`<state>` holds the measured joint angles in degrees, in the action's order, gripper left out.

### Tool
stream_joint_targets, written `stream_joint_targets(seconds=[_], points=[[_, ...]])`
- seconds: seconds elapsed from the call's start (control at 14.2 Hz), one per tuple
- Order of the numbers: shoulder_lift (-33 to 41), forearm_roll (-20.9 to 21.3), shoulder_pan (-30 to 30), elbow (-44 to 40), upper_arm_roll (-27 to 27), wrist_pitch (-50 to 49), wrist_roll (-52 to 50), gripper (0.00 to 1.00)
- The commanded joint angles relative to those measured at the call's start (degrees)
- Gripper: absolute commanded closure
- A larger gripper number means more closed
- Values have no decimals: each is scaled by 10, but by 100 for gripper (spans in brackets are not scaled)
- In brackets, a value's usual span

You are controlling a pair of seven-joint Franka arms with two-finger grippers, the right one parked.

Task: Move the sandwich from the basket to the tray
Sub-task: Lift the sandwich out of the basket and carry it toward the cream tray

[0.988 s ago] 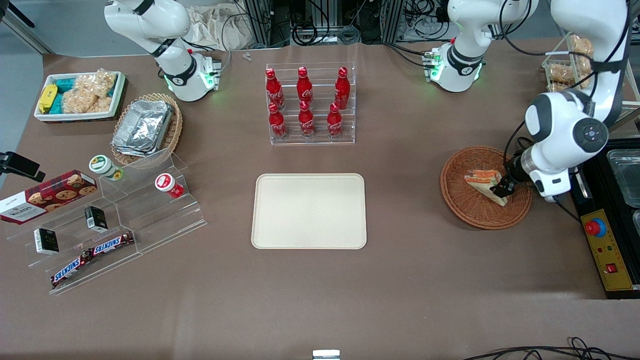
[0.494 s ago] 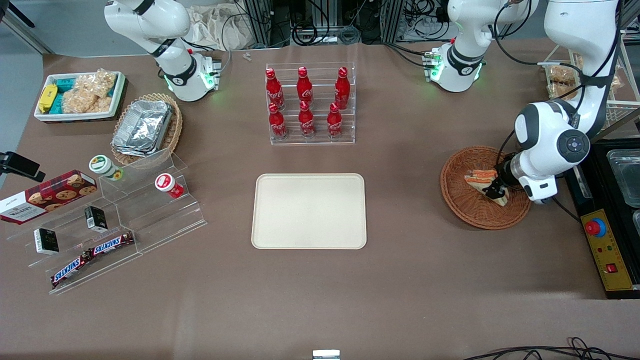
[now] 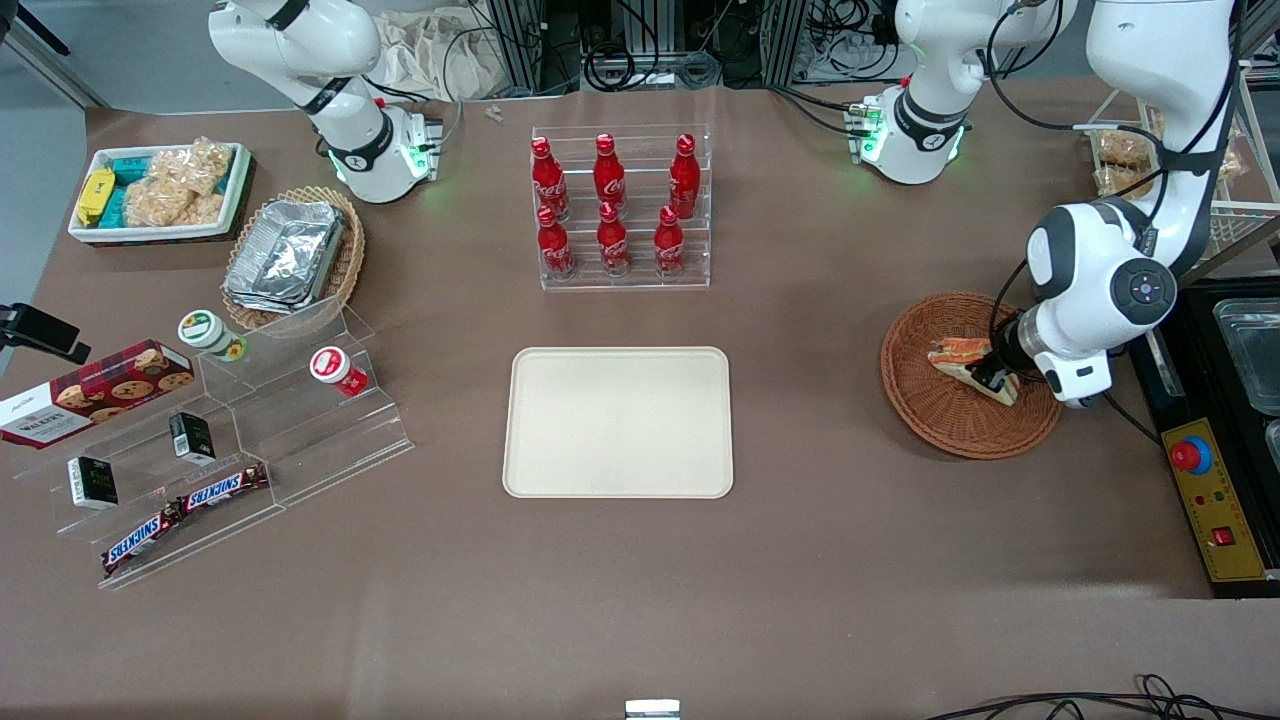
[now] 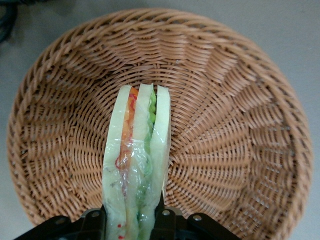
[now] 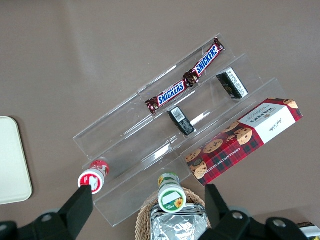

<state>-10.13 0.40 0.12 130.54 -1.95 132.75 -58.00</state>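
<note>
Snacks and drinks around the brown table

Six red cola bottles [image 3: 612, 205] stand in a clear acrylic rack; two Snickers bars [image 3: 183, 510] lie on a clear stepped stand [image 3: 300, 440] beside a red tartan cookie box [image 3: 92, 392].

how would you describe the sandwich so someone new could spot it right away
Find the round reddish-brown wicker basket toward the working arm's end of the table. The sandwich stands on edge in it, gripped by the gripper: a clear-wrapped white-bread wedge with orange and green filling, the only food there.
</note>
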Motion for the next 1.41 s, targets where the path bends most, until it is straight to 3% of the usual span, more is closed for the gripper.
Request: stream_joint_targets(seconds=[0.0,0.28,0.49,0.85,1.06,1.34], points=[[12,6,-3,-138,8,-177,3,100],[-25,-1,-2,-385,47,-407,39,100],[-66,1,-2,-544,133,-486,59,100],[-148,1,-21,-575,280,-407,162,100],[-215,12,-92,-571,282,-332,159,100],[-309,65,-162,-569,282,-243,141,100]])
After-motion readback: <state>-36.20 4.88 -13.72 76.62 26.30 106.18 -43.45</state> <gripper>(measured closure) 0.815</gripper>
